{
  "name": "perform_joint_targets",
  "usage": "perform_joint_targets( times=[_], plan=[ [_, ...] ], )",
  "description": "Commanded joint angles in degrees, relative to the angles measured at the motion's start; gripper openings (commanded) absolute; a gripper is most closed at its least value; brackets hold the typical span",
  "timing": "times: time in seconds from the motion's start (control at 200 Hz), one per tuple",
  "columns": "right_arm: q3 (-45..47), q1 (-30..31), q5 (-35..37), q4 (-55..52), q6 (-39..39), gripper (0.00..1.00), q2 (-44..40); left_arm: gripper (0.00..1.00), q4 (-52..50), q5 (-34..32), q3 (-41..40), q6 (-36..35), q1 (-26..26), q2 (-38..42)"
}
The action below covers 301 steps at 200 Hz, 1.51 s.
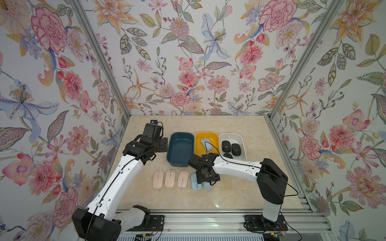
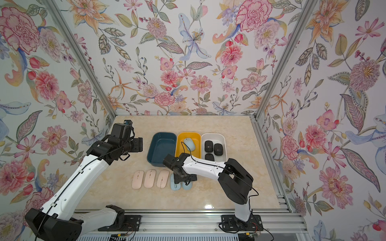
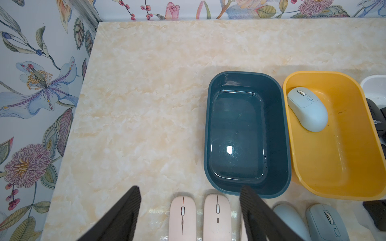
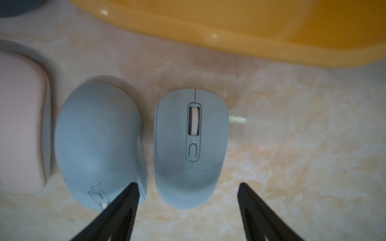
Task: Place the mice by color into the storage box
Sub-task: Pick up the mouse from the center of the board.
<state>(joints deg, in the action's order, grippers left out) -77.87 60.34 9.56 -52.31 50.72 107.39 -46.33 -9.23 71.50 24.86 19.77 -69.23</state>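
Three pale pink mice (image 1: 170, 178) lie in a row on the table, with two light blue mice (image 1: 195, 181) beside them. A third blue mouse (image 1: 206, 144) lies in the yellow box (image 1: 197, 146). Three black mice (image 1: 226, 146) sit in the white box (image 1: 243, 144). The dark blue box (image 1: 170, 146) holds nothing. My right gripper (image 4: 188, 184) is open, low over the table, its fingers either side of the rear of one blue mouse (image 4: 191, 146), apart from it. My left gripper (image 3: 189, 188) is open and holds nothing, up above the pink mice (image 3: 182, 217).
The three boxes stand side by side at the back of the marble table (image 1: 261, 187). Flowered walls close in the left, back and right. The second blue mouse (image 4: 98, 141) lies close against the one between my right fingers, with a pink mouse (image 4: 20, 125) beyond it.
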Motion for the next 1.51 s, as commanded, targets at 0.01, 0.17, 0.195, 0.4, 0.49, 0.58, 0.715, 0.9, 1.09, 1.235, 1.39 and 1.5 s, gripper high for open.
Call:
perform_joint_targets(
  times=[0.01,0.17,0.195,0.4,0.49,0.58,0.715,0.9,1.09,1.235,1.39,1.5],
  plan=[
    [0.79,-0.59,-0.42,1.65,0.50,0.78,2.50,0.78,-0.71,0.33,-0.32,0.02,-0.52,-0.03],
    [1.00,-1.16,-0.50,2.20,0.12,0.78,3.51,0.78,-0.87,0.25,-0.14,0.10,-0.52,0.05],
    [1.20,-1.18,-0.51,2.43,0.11,0.78,3.60,0.78,-0.88,0.27,-0.05,0.10,-0.46,0.00],
    [3.28,-2.41,-1.21,3.77,0.43,0.78,3.66,0.78,-0.97,0.34,0.00,0.10,-0.51,-0.03],
    [3.68,-2.55,-1.21,4.01,0.21,0.78,3.76,0.78,-0.96,0.37,-0.22,0.19,-0.50,0.06],
    [3.86,-2.58,-1.54,4.31,0.02,0.77,4.12,0.78,-0.96,0.47,-0.31,0.35,-0.49,-0.02],
    [3.99,-2.34,-1.73,4.50,-0.04,0.72,4.05,0.78,-0.96,0.58,-0.31,0.45,-0.52,-0.03],
    [4.52,-2.01,-2.27,4.61,-0.34,0.60,3.45,0.78,-0.96,0.57,-0.44,0.46,-0.49,0.16],
    [3.39,-0.95,-1.66,2.28,-0.37,0.57,1.24,0.78,-0.96,0.41,-0.56,0.54,-0.52,0.40],
    [1.31,-0.74,-0.85,-0.67,-0.66,0.56,-0.61,0.78,-0.96,0.19,-0.57,0.61,-0.52,0.33],
    [-2.34,-0.65,-0.16,-4.83,-0.92,0.56,-2.88,0.79,-0.92,0.04,-0.43,0.62,-0.52,0.23],
    [-6.54,-0.66,0.62,-8.15,-1.60,0.56,-4.38,0.78,-0.96,0.03,-0.47,0.53,-0.50,0.20]
  ],
)
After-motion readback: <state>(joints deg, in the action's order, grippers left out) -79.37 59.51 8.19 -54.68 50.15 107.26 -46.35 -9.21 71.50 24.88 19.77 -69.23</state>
